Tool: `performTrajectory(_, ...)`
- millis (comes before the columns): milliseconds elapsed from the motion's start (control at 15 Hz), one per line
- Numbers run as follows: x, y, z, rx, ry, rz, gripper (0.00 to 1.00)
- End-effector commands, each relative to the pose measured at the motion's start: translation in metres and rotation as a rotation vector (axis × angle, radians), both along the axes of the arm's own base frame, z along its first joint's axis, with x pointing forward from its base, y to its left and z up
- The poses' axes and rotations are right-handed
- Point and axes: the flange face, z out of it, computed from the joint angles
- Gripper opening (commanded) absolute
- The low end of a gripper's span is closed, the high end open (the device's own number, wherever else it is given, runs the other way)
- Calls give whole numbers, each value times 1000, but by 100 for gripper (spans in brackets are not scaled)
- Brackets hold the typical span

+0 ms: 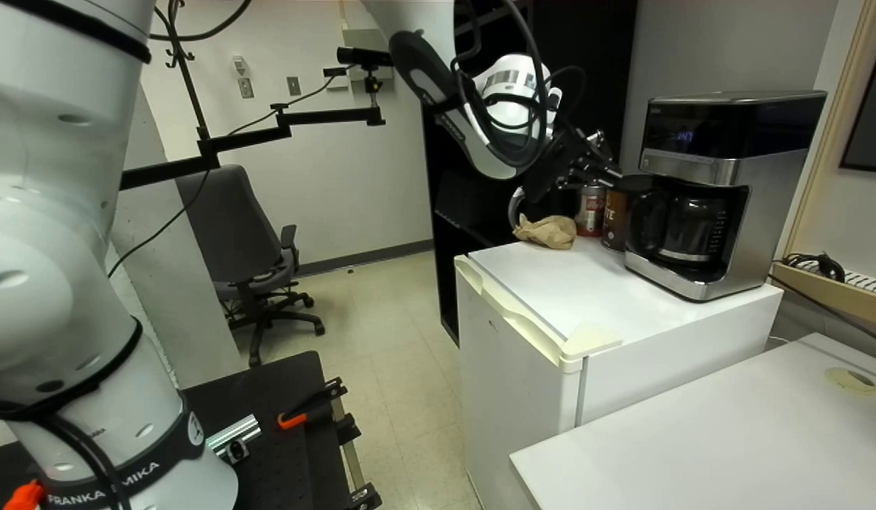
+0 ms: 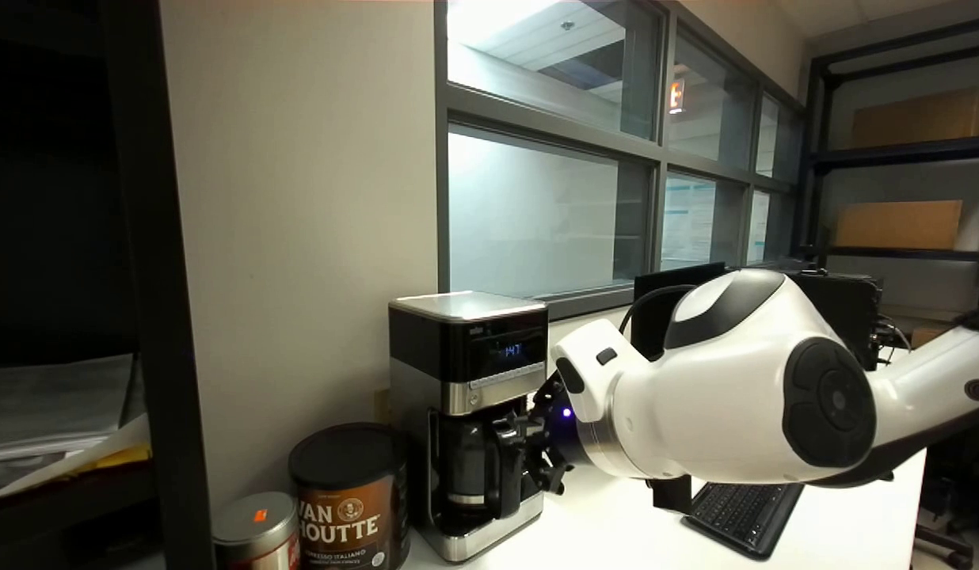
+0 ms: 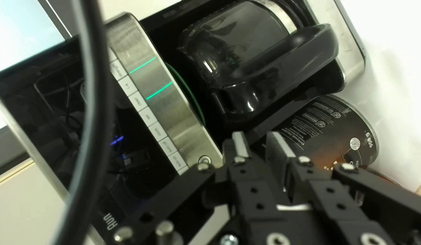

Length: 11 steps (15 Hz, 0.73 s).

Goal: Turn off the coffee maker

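Small target here: the round button at the lower-right end of the silver strip on the Braun drip coffee maker, as the wrist view has it. It sits just left of the gripper there — jaws parted by a narrow gap, nothing between them. Can't tell depth, so no idea if anything's touching. My guess: the coming move is a little leftward in that frame, then a press inward. The machine itself is in the upper right of an exterior view, upright on the white tabletop, front turned toward frame left. From the wrist its long axis lies on a slant — base at upper right, top toward lower left, carafe handle sloping the same way.
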Motion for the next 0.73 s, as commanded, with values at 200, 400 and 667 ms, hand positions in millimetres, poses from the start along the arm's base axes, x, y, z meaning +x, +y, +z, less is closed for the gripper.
performTrajectory(200, -17, -4, 7, 35, 11, 13, 78)
performTrajectory(400, -6, -1, 0, 11, 7, 0, 75)
performTrajectory(667, -6, -1, -1, 11, 9, 0, 86)
